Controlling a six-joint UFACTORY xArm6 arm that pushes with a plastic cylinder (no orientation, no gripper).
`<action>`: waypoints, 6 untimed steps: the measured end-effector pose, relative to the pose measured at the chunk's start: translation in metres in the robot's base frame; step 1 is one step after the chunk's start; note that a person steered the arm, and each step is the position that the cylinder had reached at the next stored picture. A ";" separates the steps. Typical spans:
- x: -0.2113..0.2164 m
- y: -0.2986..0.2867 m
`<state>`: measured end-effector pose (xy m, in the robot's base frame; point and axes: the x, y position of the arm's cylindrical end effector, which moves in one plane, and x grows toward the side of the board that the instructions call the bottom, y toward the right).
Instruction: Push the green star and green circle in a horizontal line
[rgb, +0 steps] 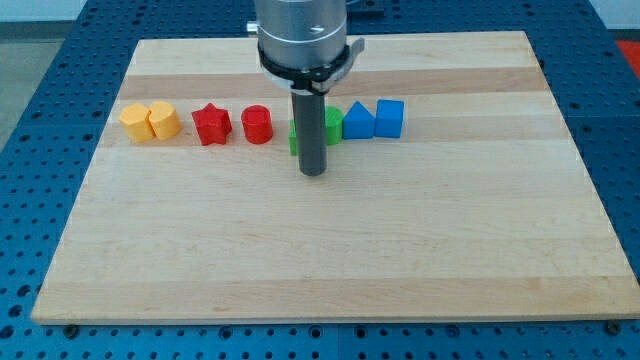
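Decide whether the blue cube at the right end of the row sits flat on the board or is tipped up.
Flat. The blue cube shows a level top face and upright side edges, resting on the board right of the blue triangular block.

Silver ribbed cylindrical wrist, black collar, straight dark grey rod (314, 130)

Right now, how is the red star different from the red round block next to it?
The red star has points sticking out, while the red cylinder has a smooth round side. The star sits nearer the yellow blocks on the view's left; the cylinder sits nearer my tip. Both are red, both rest flat on the board in the same row, and my tip touches neither.
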<state>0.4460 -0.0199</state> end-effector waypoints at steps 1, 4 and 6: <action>0.000 0.005; -0.022 -0.017; -0.023 -0.030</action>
<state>0.4230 -0.0502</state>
